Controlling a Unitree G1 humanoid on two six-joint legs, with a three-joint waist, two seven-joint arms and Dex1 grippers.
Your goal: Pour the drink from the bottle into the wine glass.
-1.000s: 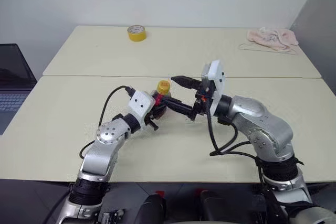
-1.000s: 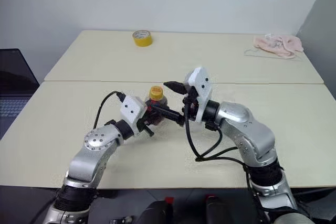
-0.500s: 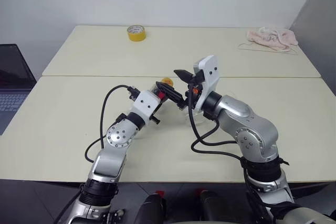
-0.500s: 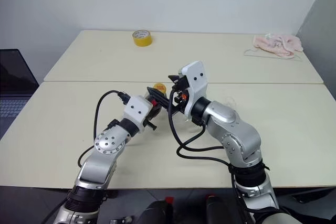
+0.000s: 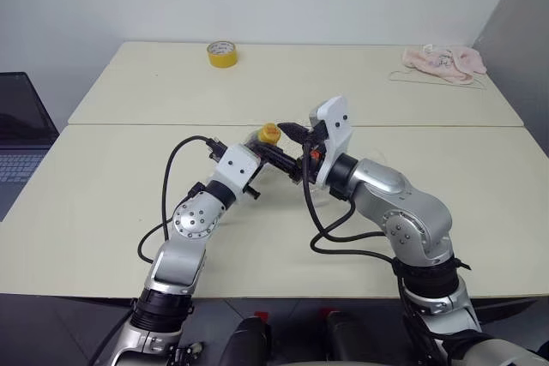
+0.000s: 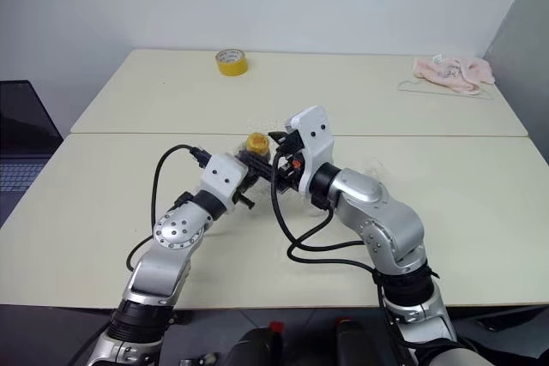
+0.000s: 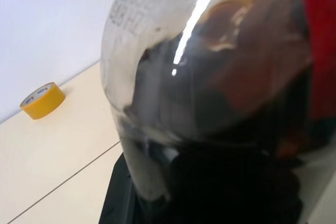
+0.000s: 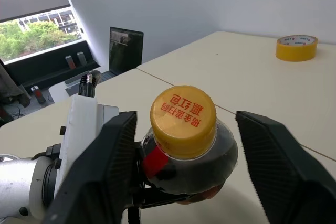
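My left gripper (image 5: 259, 152) is shut on the belly of the bottle (image 5: 257, 138) and holds it above the table, a little tilted. The dark drink (image 7: 231, 77) fills most of the belly. The yellow cap (image 8: 182, 114) is screwed on, with a red label strip just below it. My right gripper (image 8: 185, 129) is open, with one black finger (image 8: 107, 156) close beside the bottle and the other standing clear. The wine glass is mostly hidden behind my right wrist; only a faint clear patch (image 5: 314, 197) shows.
A yellow tape roll (image 5: 222, 53) lies left of centre on the back table and a pink cloth (image 5: 443, 62) at its far right. A laptop (image 5: 17, 126) sits off the table's left edge. A seam (image 5: 129, 124) joins the two tables.
My right gripper's fingers have drawn closer around the cap and its elbow has swung inward. My left gripper keeps its hold on the bottle, which now sits slightly more tilted.
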